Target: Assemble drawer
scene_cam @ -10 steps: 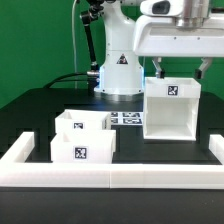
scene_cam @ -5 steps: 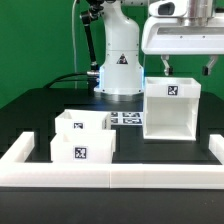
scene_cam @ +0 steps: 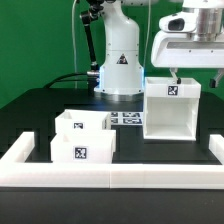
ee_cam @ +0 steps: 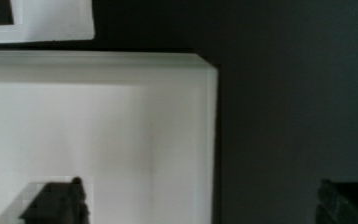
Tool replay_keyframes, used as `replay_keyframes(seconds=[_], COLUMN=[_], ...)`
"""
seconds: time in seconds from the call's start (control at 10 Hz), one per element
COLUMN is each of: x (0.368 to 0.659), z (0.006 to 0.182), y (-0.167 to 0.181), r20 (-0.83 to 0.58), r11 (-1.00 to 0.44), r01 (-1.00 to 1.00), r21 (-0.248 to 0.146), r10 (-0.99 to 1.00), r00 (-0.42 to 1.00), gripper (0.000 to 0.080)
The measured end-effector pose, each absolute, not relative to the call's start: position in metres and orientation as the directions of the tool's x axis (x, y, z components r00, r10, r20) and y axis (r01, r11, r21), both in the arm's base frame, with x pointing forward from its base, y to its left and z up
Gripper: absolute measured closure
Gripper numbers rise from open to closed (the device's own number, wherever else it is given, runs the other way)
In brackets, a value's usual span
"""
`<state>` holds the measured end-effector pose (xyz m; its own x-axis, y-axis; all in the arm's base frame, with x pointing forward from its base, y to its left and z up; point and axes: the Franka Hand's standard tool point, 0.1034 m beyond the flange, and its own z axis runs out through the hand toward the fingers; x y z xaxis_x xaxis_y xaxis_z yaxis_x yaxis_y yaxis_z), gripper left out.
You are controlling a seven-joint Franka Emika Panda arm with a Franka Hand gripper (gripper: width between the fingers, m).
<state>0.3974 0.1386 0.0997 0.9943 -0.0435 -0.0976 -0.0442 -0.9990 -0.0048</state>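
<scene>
The tall white drawer casing (scene_cam: 170, 110) stands on the black table at the exterior view's right, with a tag near its top. Two small open-top drawer boxes sit to its left, one behind (scene_cam: 84, 123) and one in front (scene_cam: 82, 148), each with a tag. My gripper (scene_cam: 200, 72) hangs open and empty just above the casing's upper right edge. In the wrist view the casing's white top (ee_cam: 87, 130) fills one side, and my gripper (ee_cam: 202, 205) spans its edge, one dark fingertip (ee_cam: 55, 203) over the casing and the other over the black table.
A low white border wall (scene_cam: 110, 178) runs along the front and both sides of the table. The marker board (scene_cam: 127, 118) lies between the boxes and the casing, and shows in the wrist view (ee_cam: 34, 20). The robot base (scene_cam: 120, 62) stands behind.
My gripper has moved toward the exterior view's right and a little lower, from above the casing's middle to above its right edge. The drawer parts have not moved.
</scene>
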Motion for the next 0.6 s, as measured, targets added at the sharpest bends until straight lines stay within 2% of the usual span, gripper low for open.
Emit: replay_keyframes(seconds=[0.2, 0.3, 0.4, 0.5, 0.6], x=[0.3971, 0.3973, 0.3975, 0.3974, 0.3974], z=[0.0992, 0.0992, 0.0992, 0.0992, 0.0992], y=[0.137, 0.1364, 0.1358, 0.1361, 0.1362], r20=[-0.099, -0.099, -0.099, -0.099, -0.099], r11=[-0.999, -0.999, -0.999, -0.999, -0.999], r01=[-0.047, -0.05, -0.052, -0.051, -0.051], r21=[-0.004, -0.005, -0.005, -0.005, -0.005], r10=[-0.047, -0.05, -0.051, -0.051, -0.051], r00=[0.994, 0.994, 0.994, 0.994, 0.994], gripper=[0.0401, 0.059, 0.059, 0.072, 0.0763])
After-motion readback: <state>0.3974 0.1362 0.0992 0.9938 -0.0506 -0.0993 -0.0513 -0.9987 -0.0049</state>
